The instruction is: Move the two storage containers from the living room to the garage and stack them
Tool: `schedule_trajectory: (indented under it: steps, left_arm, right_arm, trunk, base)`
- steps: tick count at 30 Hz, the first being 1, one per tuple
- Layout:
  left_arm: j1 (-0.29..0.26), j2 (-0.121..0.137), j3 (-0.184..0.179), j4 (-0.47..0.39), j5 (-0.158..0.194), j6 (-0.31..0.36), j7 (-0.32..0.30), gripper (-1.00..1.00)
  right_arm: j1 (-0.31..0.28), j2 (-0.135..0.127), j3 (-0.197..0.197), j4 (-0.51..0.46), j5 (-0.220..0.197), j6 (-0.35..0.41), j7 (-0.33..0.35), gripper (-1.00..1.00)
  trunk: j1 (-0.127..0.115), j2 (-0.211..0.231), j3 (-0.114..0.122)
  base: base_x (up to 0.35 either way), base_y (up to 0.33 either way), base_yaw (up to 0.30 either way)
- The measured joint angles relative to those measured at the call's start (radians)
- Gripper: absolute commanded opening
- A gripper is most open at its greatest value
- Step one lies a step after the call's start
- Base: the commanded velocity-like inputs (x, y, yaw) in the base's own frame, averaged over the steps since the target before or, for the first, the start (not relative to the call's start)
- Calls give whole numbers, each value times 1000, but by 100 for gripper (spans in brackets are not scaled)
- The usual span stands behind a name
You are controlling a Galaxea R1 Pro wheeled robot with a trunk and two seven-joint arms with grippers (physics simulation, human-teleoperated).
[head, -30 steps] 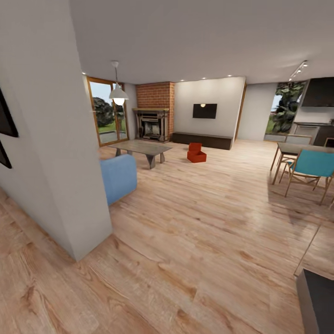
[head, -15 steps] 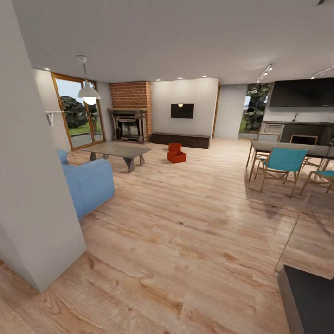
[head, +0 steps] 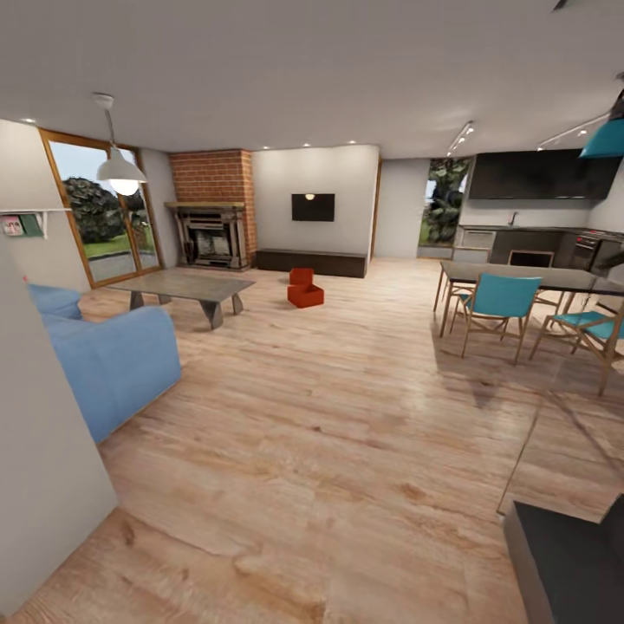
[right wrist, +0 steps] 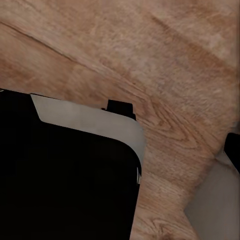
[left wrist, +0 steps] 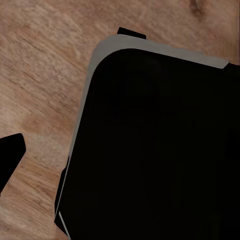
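Barely begun: two orange-red open-top storage containers touching on the light wood-plank living-room floor, far beyond either gripper, jaw states impossible to tell, garage stacking all ahead.

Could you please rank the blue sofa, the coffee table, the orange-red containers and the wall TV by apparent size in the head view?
1. Blue sofa, nearest the camera
2. Coffee table
3. Orange-red containers and wall TV: look alike, unranked

Two storage containers on floor, before bench, right of table.
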Motion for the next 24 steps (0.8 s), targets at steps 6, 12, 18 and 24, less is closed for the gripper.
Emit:
schedule_trajectory:
  steps: [6, 12, 18, 24]
  left_arm:
    - [0, 0, 0, 0, 0, 0, 0, 100]
    - [0, 0, 0, 0, 0, 0, 0, 100]
    - [0, 0, 0, 0, 0, 0, 0, 100]
    - [0, 0, 0, 0, 0, 0, 0, 100]
  right_arm:
    - [0, 0, 0, 0, -1, 2, -1, 100]
    - [0, 0, 1, 0, 0, 3, -1, 100]
    - [0, 0, 1, 0, 0, 3, -1, 100]
    - [0, 0, 1, 0, -1, 2, -1, 100]
  trunk:
    - [0, 0, 0]
    - [0, 0, 0]
    - [0, 0, 0]
    - [0, 0, 0]
  base:
    - [323, 0, -1]
    - [323, 0, 0]
    - [323, 0, 0]
    - [323, 0, 0]
